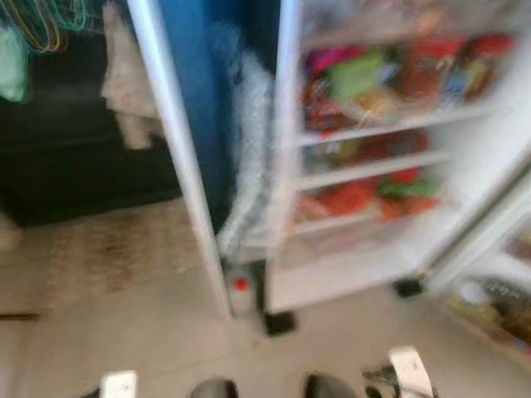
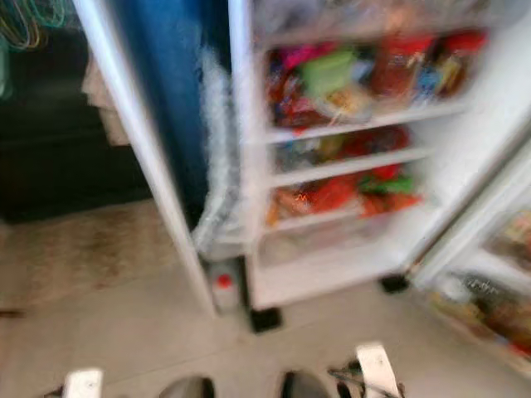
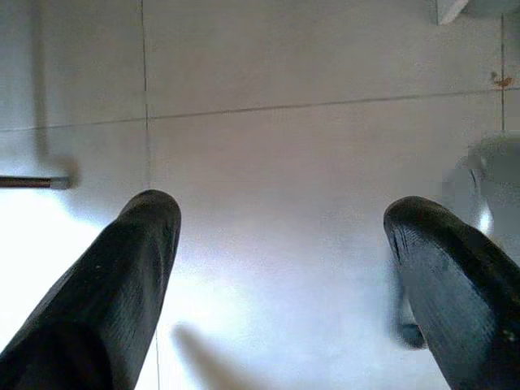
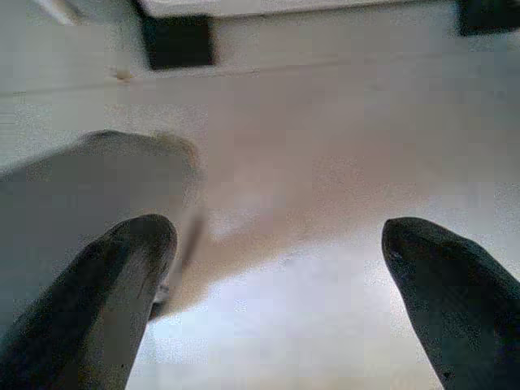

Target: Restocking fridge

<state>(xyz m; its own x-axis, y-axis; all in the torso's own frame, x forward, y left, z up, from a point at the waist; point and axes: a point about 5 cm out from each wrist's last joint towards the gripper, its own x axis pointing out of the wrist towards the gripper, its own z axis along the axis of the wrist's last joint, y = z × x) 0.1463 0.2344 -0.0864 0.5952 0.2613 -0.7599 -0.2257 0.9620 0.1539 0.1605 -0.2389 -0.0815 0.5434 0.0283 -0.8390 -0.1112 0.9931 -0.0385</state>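
A white fridge (image 1: 498, 149) stands open ahead of me, blurred. Its shelves (image 1: 390, 124) are packed with red, green and pink packets (image 1: 390, 79). A white panel stands to the left of it, and its edge reaches the floor. Low on the right, a door (image 1: 506, 307) carries more items in its racks. Both my arms hang low over the tiled floor. My left gripper (image 3: 280, 219) is open with nothing between its fingers. My right gripper (image 4: 280, 236) is open too, over bare tile near the fridge's base.
Dark furniture (image 1: 75, 149) stands at the left with a pale cloth (image 1: 129, 83) and wire hangers (image 1: 50, 21) hanging above it. A patterned mat (image 1: 99, 249) lies before it. A small white jug with a red cap (image 1: 240, 286) sits at the fridge's foot. A thin rod (image 3: 32, 182) lies on the floor.
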